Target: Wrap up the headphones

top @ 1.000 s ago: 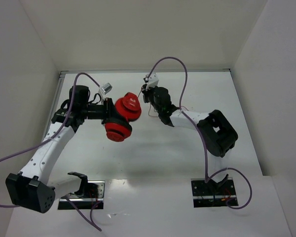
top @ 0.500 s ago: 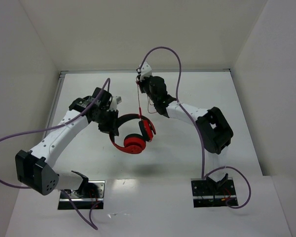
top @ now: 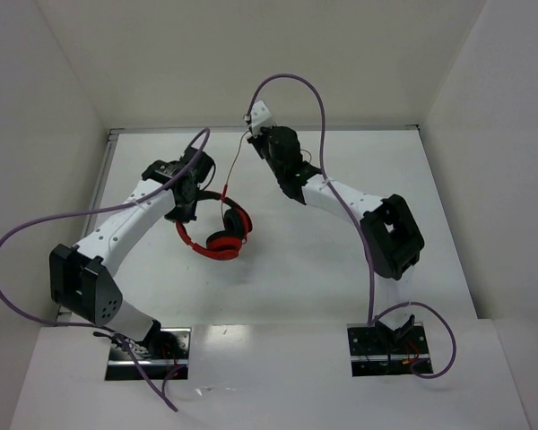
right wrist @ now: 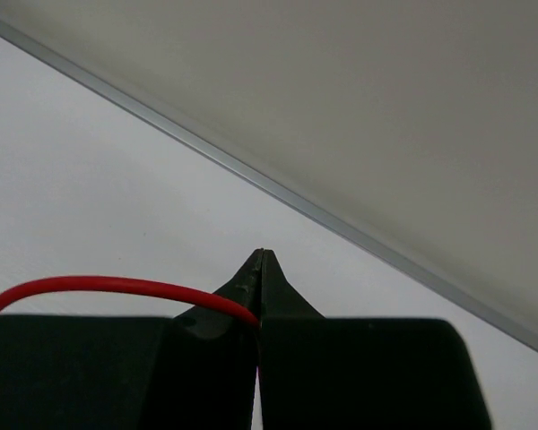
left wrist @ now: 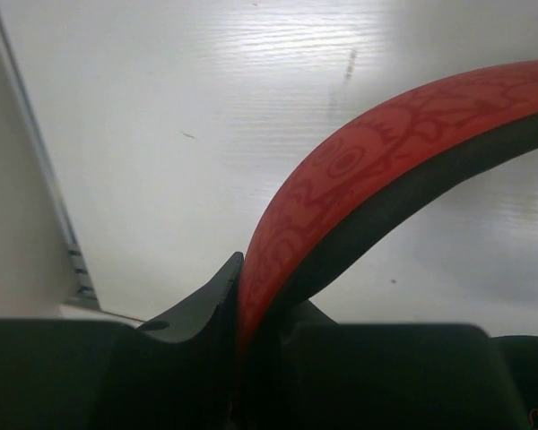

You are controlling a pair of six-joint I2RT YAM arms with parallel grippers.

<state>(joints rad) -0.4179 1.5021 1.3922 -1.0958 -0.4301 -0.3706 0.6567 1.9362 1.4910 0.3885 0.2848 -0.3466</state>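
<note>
Left gripper (left wrist: 255, 300) tight on the red-patterned, black-lined headband (left wrist: 368, 152) of the headphones (top: 222, 240); right gripper (right wrist: 258, 269) pinching their thin red cable (right wrist: 99, 285).

White table (top: 305, 287) with metal back edge (top: 359, 127)

Two robot arms, seen from above. L arm (top: 117, 237) rises from its base at bottom left, elbow low & out to the left, white forearm angled up-right. At its tip the left gripper (top: 186, 210) has its jaws clamped on the headband of the headphones (top: 217, 235). R arm (top: 377, 224) bends at a black elbow on the right, forearm reaching up-left. The right gripper (top: 249, 134) has its jaws pressed tight together, pinching the thin red cable (right wrist: 117, 285).
</note>
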